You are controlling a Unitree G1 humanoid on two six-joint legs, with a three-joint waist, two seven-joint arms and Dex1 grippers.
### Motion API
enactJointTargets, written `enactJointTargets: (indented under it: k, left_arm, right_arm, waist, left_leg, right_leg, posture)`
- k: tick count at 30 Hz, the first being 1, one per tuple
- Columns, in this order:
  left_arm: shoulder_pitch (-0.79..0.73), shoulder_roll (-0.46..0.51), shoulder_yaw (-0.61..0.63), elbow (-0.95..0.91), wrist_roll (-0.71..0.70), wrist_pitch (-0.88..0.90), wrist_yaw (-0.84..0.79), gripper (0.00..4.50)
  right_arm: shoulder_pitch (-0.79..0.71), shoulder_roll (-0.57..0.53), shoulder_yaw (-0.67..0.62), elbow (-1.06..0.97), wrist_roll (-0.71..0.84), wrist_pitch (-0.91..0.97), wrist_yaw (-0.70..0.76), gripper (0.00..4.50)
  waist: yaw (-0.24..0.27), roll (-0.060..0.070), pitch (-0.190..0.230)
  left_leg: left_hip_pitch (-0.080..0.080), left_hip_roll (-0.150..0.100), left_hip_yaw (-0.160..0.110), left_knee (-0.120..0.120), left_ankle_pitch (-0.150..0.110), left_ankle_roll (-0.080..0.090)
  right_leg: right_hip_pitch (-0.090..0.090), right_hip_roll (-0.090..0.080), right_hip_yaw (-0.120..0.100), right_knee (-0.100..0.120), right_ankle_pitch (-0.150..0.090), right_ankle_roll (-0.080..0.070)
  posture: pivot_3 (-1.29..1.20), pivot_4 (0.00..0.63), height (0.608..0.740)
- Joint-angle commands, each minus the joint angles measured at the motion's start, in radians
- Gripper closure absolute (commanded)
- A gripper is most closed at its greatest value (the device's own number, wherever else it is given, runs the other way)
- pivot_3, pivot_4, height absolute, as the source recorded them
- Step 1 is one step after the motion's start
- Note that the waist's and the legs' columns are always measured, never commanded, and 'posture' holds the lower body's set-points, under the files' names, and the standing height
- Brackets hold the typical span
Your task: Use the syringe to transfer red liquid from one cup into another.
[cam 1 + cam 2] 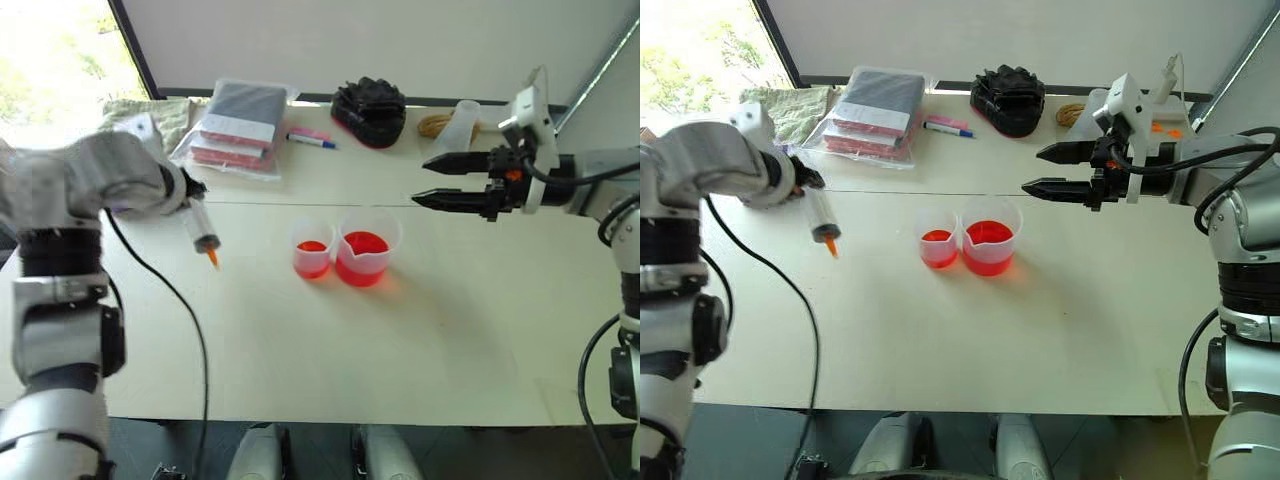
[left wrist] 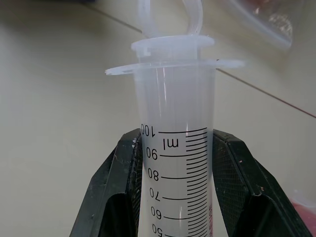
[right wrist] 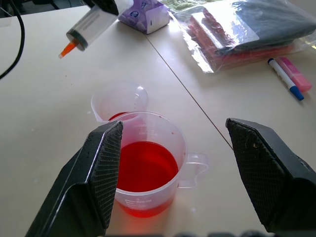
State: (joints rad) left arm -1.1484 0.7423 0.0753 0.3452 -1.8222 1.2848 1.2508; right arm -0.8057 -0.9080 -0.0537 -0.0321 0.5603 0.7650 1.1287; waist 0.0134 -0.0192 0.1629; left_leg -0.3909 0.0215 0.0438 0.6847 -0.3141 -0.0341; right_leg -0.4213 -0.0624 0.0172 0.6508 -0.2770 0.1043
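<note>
Left gripper pinches the syringe at frame left — right gripper hangs spread wide, upper right, empty.

Pale tabletop with a seam across it. Along the far edge: clear bag of flat packets, blue-capped pen beside a pink marker, black bundle, frosted cup, green cloth.
</note>
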Motion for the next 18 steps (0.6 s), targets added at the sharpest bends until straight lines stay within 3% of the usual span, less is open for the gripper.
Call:
enactJointTargets:
  k: [1, 5, 8, 13, 18]
  left_arm:
    - [-0.093, -0.004, -0.076, -0.043, 0.254, -0.002, -0.351, 3.04]
    - [-0.168, -0.022, -0.223, -0.126, 0.681, -0.301, -0.844, 3.04]
    - [-0.190, -0.095, -0.229, -0.073, 0.832, -0.466, -1.097, 3.04]
    - [-0.248, -0.265, -0.192, 0.087, 0.930, -0.546, -1.423, 3.04]
    - [-0.255, -0.426, -0.111, 0.177, 0.914, -0.566, -1.741, 3.04]
  right_arm:
    - [0.019, 0.007, -0.061, -0.068, 0.030, 0.005, -0.038, 1.01]
    - [0.066, 0.012, -0.101, -0.125, 0.054, 0.025, -0.084, 1.01]
    - [0.094, 0.016, -0.125, -0.162, 0.065, 0.033, -0.117, 1.01]
    - [0.148, 0.013, -0.189, -0.246, 0.100, 0.073, -0.189, 1.01]
    - [0.203, 0.014, -0.249, -0.327, 0.145, 0.117, -0.266, 1.01]
  waist:
    - [0.001, 0.000, 0.000]
    - [-0.002, 0.000, 0.000]
    - [-0.003, 0.000, 0.000]
    - [-0.003, 0.000, 0.000]
    - [-0.003, 0.000, 0.000]
  left_leg:
    - [0.000, 0.000, 0.000, 0.000, 0.000, 0.000]
    - [0.000, -0.001, 0.000, 0.000, 0.000, 0.000]
    - [0.000, -0.001, 0.000, -0.001, 0.000, -0.001]
    - [0.000, 0.000, 0.001, -0.001, 0.000, 0.000]
    - [-0.001, 0.000, 0.001, 0.000, -0.001, 0.002]
  right_leg:
    - [0.001, 0.000, -0.001, -0.001, 0.000, 0.000]
    - [0.002, 0.000, -0.001, -0.002, 0.000, 0.000]
    - [0.001, 0.000, -0.001, -0.002, 0.000, 0.000]
    - [0.001, 0.000, 0.000, -0.002, 0.000, 0.000]
    - [0.001, 0.000, 0.000, -0.002, 0.000, 0.000]
  posture:
    - [0.00, 0.150, 0.740]
    - [0.00, 0.150, 0.740]
    - [0.00, 0.150, 0.740]
    - [0.00, 0.150, 0.740]
    - [0.00, 0.150, 0.740]
